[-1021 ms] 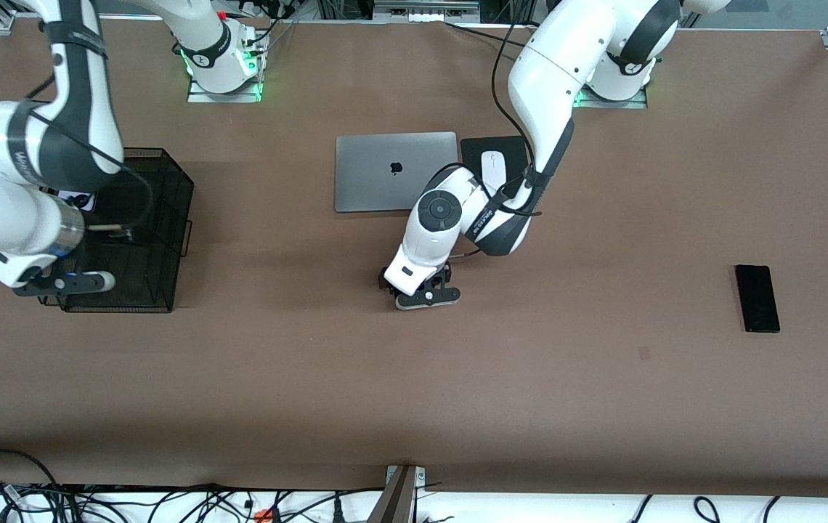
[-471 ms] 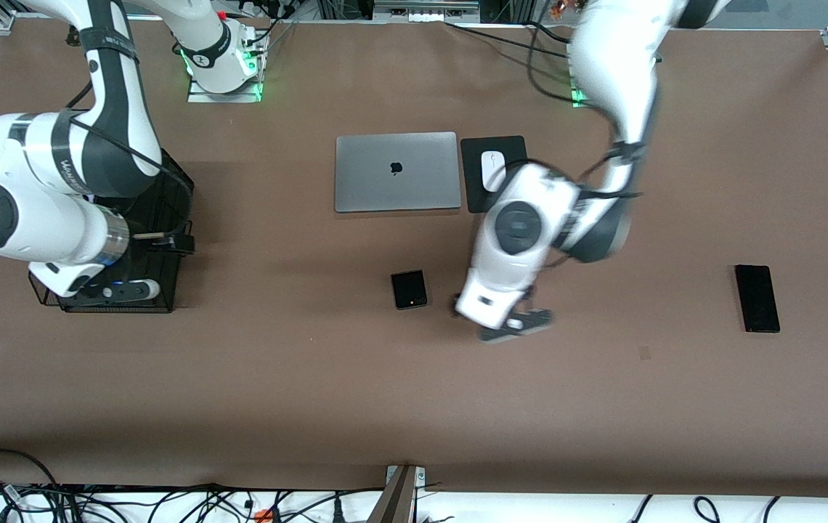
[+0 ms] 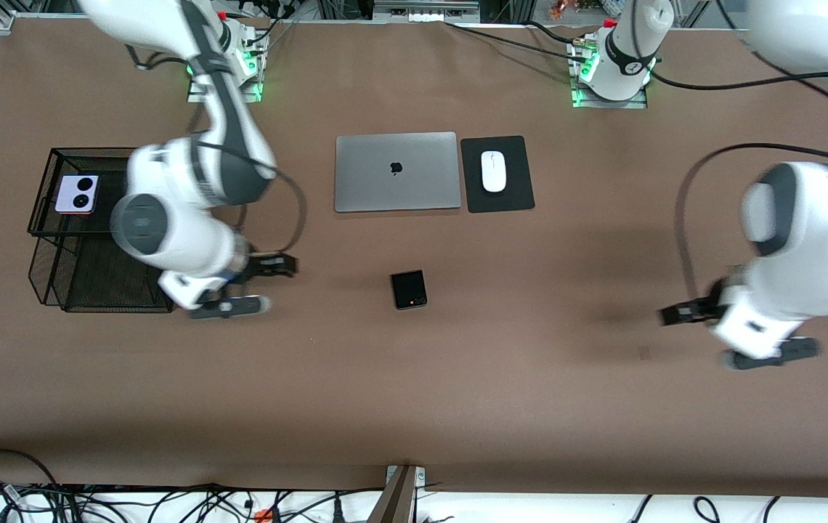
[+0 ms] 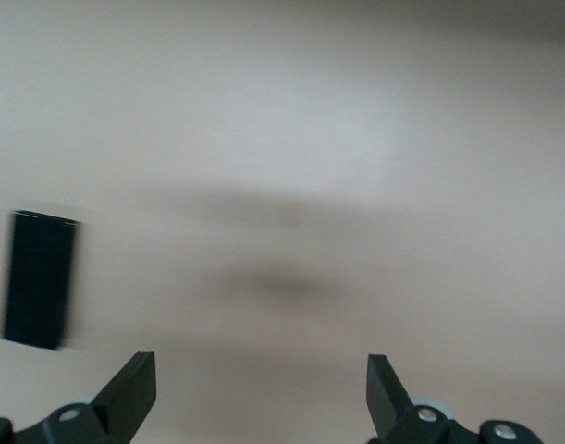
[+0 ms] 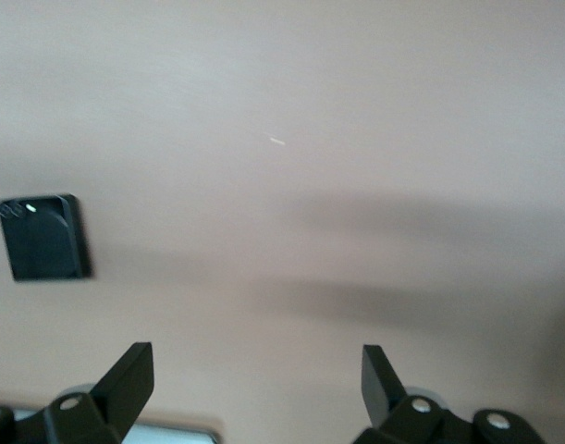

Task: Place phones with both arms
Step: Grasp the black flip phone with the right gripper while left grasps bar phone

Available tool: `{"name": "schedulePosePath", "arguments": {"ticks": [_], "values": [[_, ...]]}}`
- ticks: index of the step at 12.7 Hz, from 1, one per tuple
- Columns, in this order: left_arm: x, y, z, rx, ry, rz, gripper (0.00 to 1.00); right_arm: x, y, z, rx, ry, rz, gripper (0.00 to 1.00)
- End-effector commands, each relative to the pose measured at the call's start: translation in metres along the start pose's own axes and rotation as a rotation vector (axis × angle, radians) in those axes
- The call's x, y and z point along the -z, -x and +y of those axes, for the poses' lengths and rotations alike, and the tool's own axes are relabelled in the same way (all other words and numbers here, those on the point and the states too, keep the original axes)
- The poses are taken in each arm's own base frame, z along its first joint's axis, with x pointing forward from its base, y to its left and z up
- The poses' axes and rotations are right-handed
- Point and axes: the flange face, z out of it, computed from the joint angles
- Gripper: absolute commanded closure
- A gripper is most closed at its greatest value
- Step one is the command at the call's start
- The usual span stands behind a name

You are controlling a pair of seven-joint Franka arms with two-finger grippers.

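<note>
The squarish black phone (image 3: 409, 290) lies flat at the table's middle and also shows in the right wrist view (image 5: 43, 238). The lilac-white phone (image 3: 78, 194) lies on the upper tier of the black wire basket (image 3: 105, 290). The long slim black phone shows only in the left wrist view (image 4: 40, 279); the left arm hides it in the front view. My right gripper (image 3: 229, 306) is open and empty beside the basket, apart from the squarish phone (image 5: 256, 379). My left gripper (image 3: 770, 352) is open and empty over bare table at the left arm's end (image 4: 262, 388), beside the slim phone.
A closed grey laptop (image 3: 396, 171) lies farther from the front camera than the squarish black phone. A white mouse (image 3: 493, 171) sits on a black pad (image 3: 512, 200) beside the laptop. The basket stands at the right arm's end of the table.
The left gripper left the squarish black phone on the table's middle and swung to the left arm's end. The right gripper moved from over the basket toward the middle, uncovering the lilac-white phone.
</note>
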Motion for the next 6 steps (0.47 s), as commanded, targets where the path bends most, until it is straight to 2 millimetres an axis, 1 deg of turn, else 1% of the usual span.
{"name": "schedulePosePath", "arguments": {"ticks": [1, 2, 3, 4, 5, 6], "values": [[-0.014, 0.005, -0.089, -0.133, 0.015, -0.041, 0.00, -0.050, -0.006, -0.070, -0.043, 0.026, 0.081, 0.01], [-0.026, 0.005, -0.126, -0.139, 0.019, -0.049, 0.00, -0.072, -0.006, -0.107, -0.071, 0.033, 0.113, 0.01], [-0.042, 0.003, -0.162, -0.131, 0.020, -0.037, 0.00, -0.088, -0.010, -0.130, -0.114, 0.035, 0.136, 0.01], [-0.059, 0.003, -0.196, -0.146, 0.015, -0.009, 0.00, -0.107, -0.008, -0.157, -0.128, 0.033, 0.147, 0.01], [-0.087, 0.004, -0.226, -0.166, 0.008, 0.009, 0.00, -0.121, -0.002, -0.181, -0.138, 0.035, 0.158, 0.01], [-0.112, 0.013, -0.242, -0.171, 0.012, -0.006, 0.00, -0.134, 0.001, -0.188, -0.138, 0.043, 0.178, 0.01]]}}
